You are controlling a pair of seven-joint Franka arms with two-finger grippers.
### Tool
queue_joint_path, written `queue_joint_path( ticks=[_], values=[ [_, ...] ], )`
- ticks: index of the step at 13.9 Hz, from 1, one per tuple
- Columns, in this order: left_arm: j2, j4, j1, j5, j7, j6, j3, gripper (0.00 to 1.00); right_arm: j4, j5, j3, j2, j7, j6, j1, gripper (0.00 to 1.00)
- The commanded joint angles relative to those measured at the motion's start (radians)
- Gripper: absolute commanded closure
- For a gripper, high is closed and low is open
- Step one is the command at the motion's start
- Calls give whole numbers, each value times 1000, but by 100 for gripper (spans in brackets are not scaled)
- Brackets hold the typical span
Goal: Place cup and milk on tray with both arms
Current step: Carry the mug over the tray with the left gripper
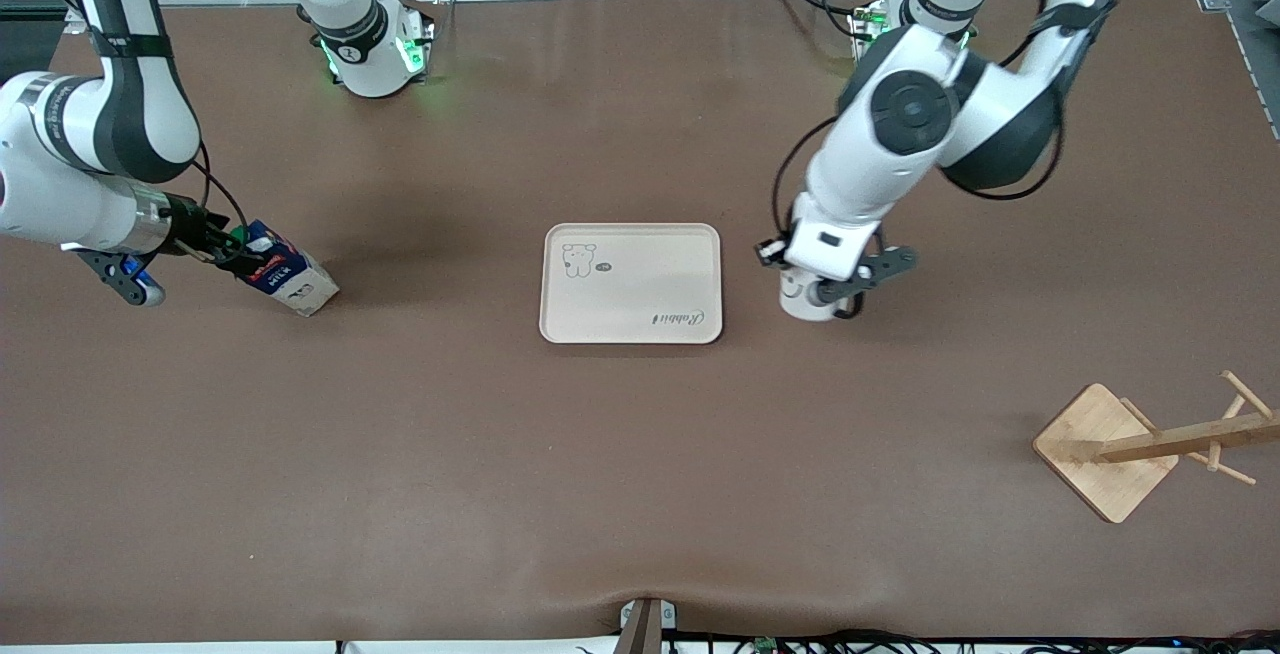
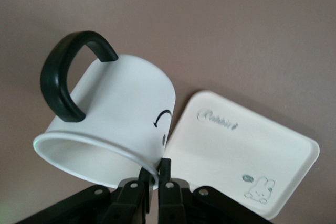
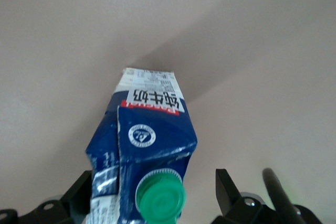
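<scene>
The cream tray [image 1: 630,284] lies flat mid-table and also shows in the left wrist view [image 2: 247,145]. The white cup [image 1: 806,304] is beside the tray toward the left arm's end. My left gripper [image 1: 826,292] is shut on the cup's rim. The left wrist view shows the cup [image 2: 115,114] with its black handle and my left gripper [image 2: 154,170] pinching its wall. The blue milk carton [image 1: 290,277] stands upright at the right arm's end. My right gripper [image 1: 232,252] is open around its capped top. In the right wrist view the carton [image 3: 149,140] sits between the spread fingers of my right gripper [image 3: 152,192].
A wooden rack [image 1: 1105,449] with a square base and pegs stands at the left arm's end, nearer the front camera than the cup. Cables and a clamp [image 1: 648,624] sit at the table's front edge.
</scene>
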Motion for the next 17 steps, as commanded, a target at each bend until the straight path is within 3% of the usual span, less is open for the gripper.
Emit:
queue_joint_path(
  ticks=[1, 3, 4, 7, 12, 17],
  values=[
    [126, 102, -83, -2, -133, -52, 3, 100, -41, 2, 9, -33, 36, 56, -17, 8],
    [168, 118, -129, -59, -185, -52, 3, 100, -38, 0, 9, -30, 41, 49, -14, 57],
    [185, 125, -142, -97, -216, -52, 3, 100, -30, 0, 7, -31, 42, 43, -11, 72],
    [275, 159, -147, -203, -217, -52, 3, 100, 62, -1, 10, -28, 32, -54, -5, 78],
    [418, 233, -154, -281, -211, -15, 6, 100, 402, -18, 12, 57, -75, -325, 38, 79],
    [464, 230, -156, -316, -208, 12, 7, 100, 490, -46, 13, 65, -240, -338, 135, 79]
  ],
)
